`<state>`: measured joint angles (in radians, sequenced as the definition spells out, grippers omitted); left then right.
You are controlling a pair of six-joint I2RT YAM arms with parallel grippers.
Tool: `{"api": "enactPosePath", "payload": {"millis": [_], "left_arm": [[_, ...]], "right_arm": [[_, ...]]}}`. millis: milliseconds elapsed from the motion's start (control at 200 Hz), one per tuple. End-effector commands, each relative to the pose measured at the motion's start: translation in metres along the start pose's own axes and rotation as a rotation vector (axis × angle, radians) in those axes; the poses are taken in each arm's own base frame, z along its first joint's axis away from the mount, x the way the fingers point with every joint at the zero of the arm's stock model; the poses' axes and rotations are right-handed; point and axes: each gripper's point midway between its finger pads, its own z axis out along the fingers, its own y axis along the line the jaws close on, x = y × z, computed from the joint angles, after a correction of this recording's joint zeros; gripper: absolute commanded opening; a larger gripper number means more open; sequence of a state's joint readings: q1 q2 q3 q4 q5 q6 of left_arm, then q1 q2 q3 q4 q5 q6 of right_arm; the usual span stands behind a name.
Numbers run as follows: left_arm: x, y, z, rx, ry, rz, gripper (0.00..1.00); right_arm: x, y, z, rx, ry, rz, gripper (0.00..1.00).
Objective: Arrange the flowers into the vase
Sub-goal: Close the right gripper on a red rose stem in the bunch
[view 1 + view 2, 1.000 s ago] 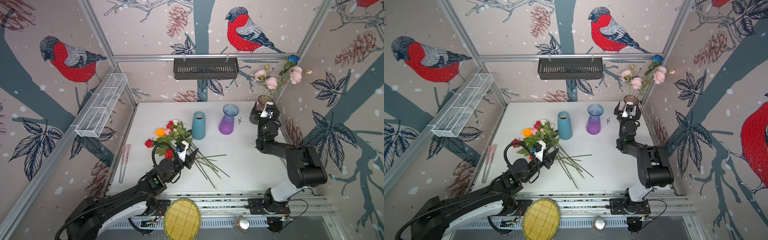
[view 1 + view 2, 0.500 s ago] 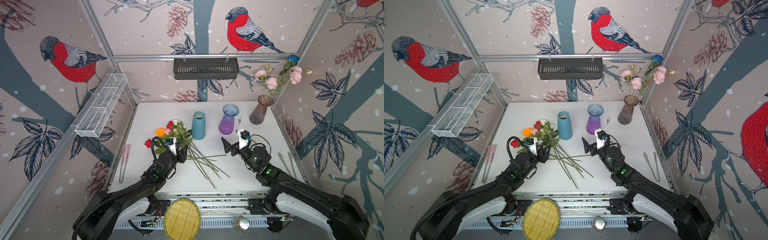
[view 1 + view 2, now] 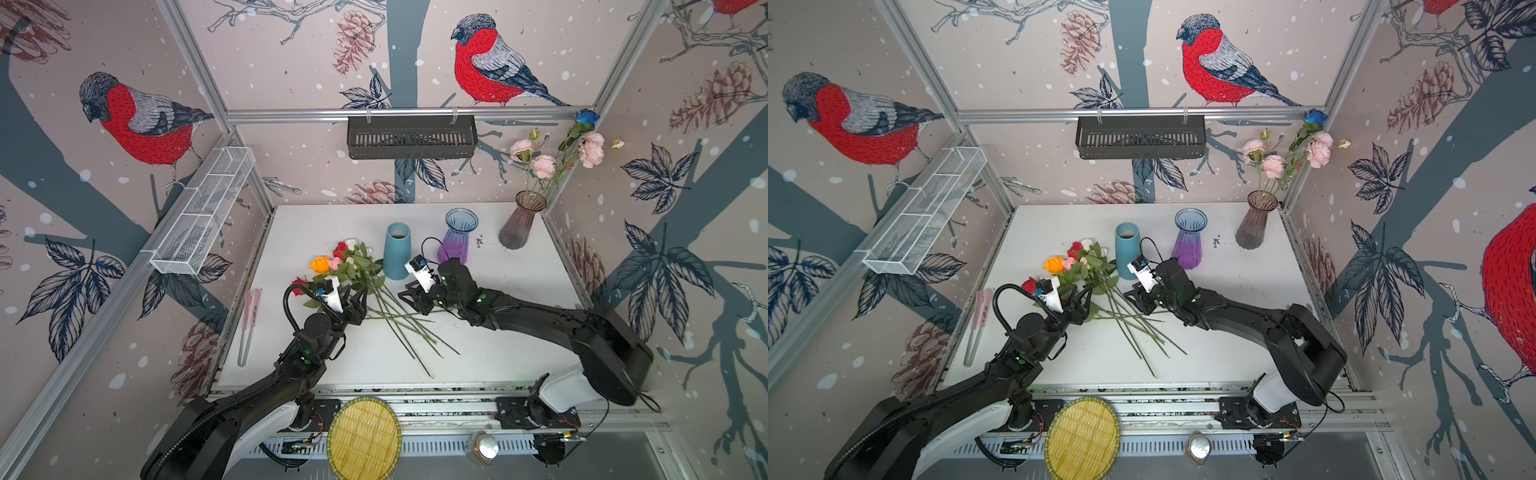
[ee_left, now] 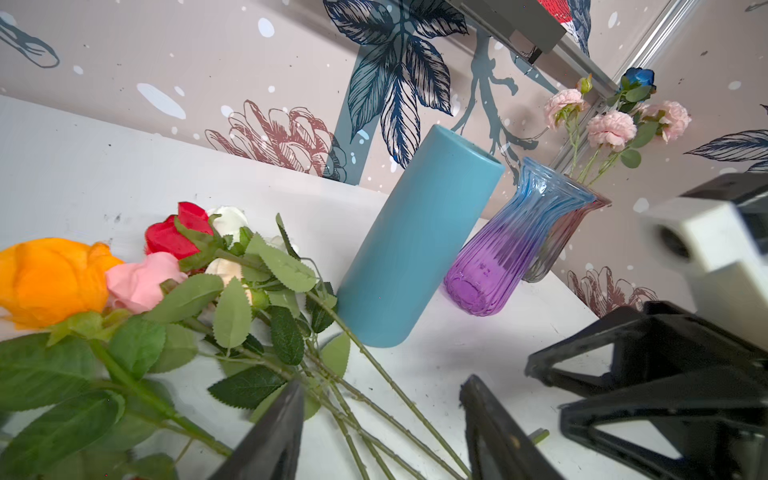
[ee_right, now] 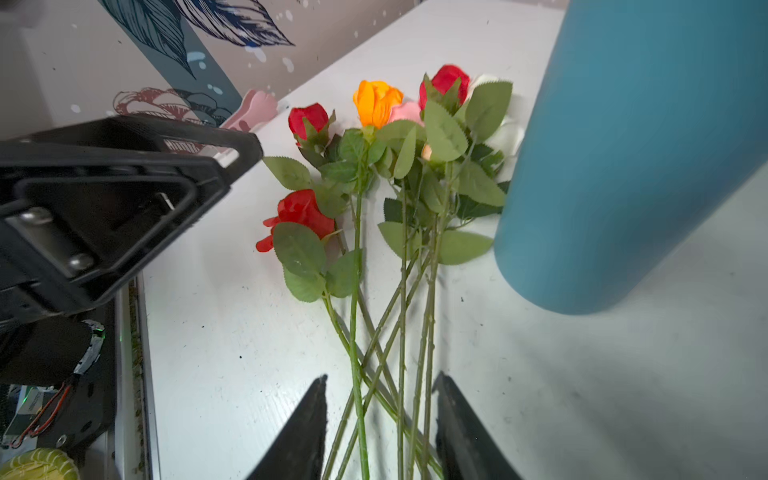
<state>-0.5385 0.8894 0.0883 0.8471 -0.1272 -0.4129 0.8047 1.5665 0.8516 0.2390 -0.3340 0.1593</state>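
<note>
1. The flowers (image 5: 386, 174) lie in a loose bunch on the table (image 3: 498, 332), beside the blue vase (image 3: 397, 251).
2. They look light, with thin springy stems; best taken at the bare stems.
3. Right gripper (image 5: 380, 432): fingers part-open above several stems, not clamped.
4. Left gripper (image 4: 380, 419): fingers part-open, empty.
5. No readable writing.

Wallpaper (image 3: 291, 62) wraps the booth on every side, pale beige, printed with red-breasted birds, pinecones and dark blue leaves. Aluminium posts (image 3: 195, 70) frame the corners. A black slotted basket (image 3: 411, 137) hangs from the back rail, a white wire shelf (image 3: 203, 216) along the left wall, above a white tabletop (image 3: 519, 332).
</note>
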Motion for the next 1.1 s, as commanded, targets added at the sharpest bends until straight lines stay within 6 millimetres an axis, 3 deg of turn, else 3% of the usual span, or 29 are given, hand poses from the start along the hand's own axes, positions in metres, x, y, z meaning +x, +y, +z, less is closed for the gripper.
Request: {"api": "enactPosePath", "payload": {"millis": [0,285,505,685,1096], "left_arm": [[-0.019,-0.007,-0.003,0.027,-0.07,0.04,0.61],[-0.022,-0.019,-0.003,0.087,-0.071,0.007,0.61],[-0.025,-0.027,-0.005,0.13,-0.066,-0.019,0.61],[-0.026,-0.034,-0.006,0.168,-0.066,-0.019,0.61],[-0.029,-0.037,-0.008,0.178,-0.074,-0.011,0.61]], "right_arm": [[0.008,0.003,0.02,-0.014,0.057,0.027,0.44],[0.015,-0.016,0.071,0.176,0.189,-0.048,0.48],[0.024,-0.04,0.078,0.336,0.249,-0.084,0.48],[0.027,-0.041,0.085,0.313,0.274,-0.083,0.47],[0.019,-0.031,0.093,0.227,0.264,-0.072,0.22]]}}
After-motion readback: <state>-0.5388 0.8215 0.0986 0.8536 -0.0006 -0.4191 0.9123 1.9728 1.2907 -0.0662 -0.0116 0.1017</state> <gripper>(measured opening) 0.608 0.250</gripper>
